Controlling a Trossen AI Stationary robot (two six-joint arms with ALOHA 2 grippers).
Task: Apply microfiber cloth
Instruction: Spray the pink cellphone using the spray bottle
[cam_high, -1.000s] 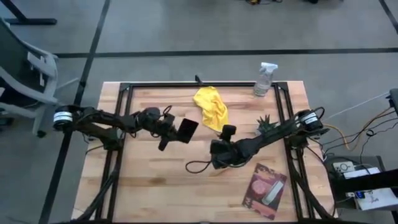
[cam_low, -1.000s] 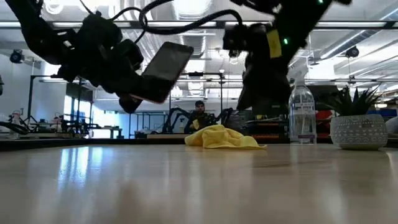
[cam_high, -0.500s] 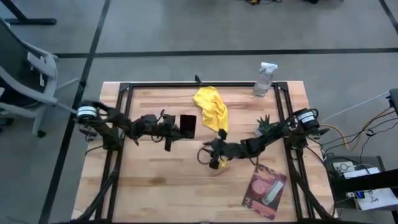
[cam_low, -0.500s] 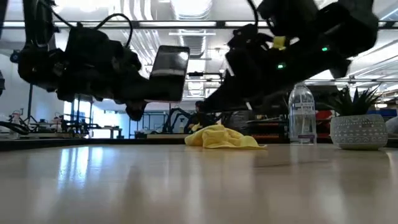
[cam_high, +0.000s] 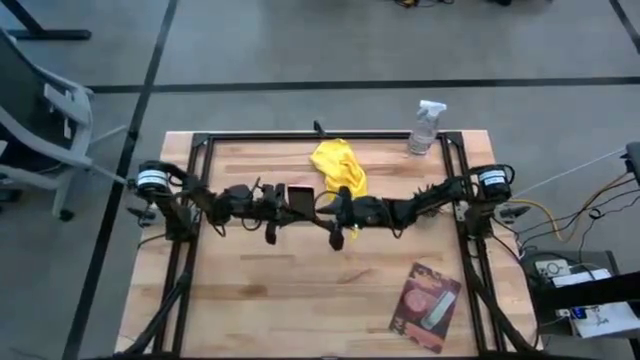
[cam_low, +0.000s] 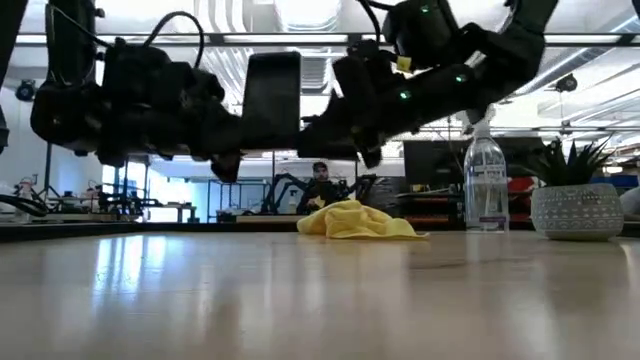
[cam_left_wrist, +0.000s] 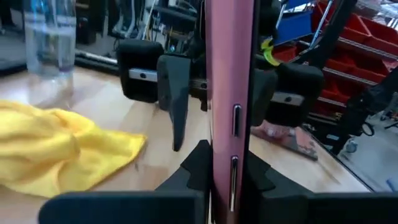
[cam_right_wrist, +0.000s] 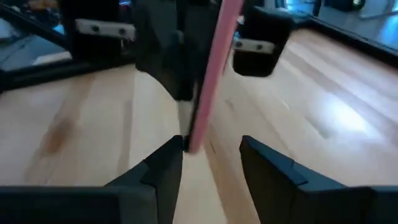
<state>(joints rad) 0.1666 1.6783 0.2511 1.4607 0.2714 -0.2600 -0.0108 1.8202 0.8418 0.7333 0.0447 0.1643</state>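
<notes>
The cloth (cam_high: 339, 171) lay bunched on the table (cam_high: 250, 290) toward its far edge, long axis running front to back, just behind the right gripper (cam_high: 338, 210), the nearer of the two. The left gripper (cam_high: 283, 198) was clamped on a pink-edged phone (cam_left_wrist: 231, 93) held upright on edge above the table, facing the right gripper, whose fingers were spread close around the phone. A spray bottle (cam_high: 426, 127), a potted plant (cam_low: 577, 197) and a packet (cam_high: 428, 305) stood well clear.
</notes>
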